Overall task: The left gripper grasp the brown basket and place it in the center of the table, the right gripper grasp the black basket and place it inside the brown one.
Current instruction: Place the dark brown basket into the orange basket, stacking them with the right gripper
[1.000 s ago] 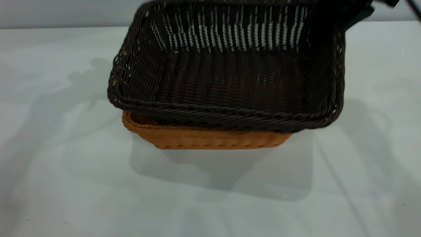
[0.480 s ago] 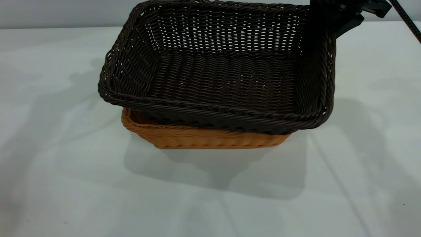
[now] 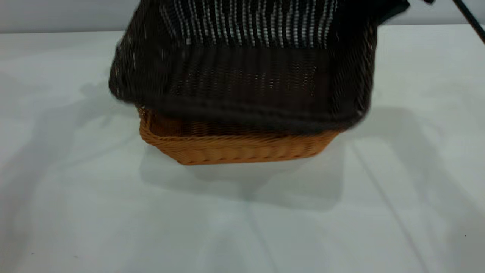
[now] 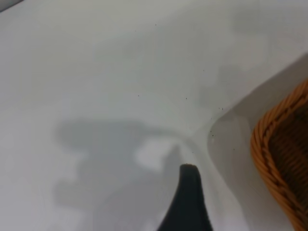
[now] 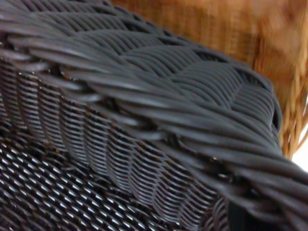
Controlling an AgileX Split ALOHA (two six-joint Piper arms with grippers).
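Note:
The black basket point(image 3: 246, 76) hangs tilted and blurred over the brown basket point(image 3: 235, 149), which rests on the table point(image 3: 75, 197). It hides most of the brown basket's inside. My right gripper point(image 3: 392, 9) is at the black basket's far right corner, shut on its braided rim. In the right wrist view the black rim point(image 5: 159, 96) fills the picture, with a dark finger point(image 5: 239, 219) under it and the brown basket point(image 5: 231, 29) beyond. My left gripper point(image 4: 238, 195) hangs open and empty over the table, beside a corner of the brown basket point(image 4: 276, 159).
A dark cable point(image 3: 470, 19) runs down the upper right corner of the exterior view. Shadows of the arms and baskets lie on the pale tabletop around the baskets.
The black basket first slid left and lower over the brown one, and now it has moved back. The brown basket has shifted slightly away from the camera.

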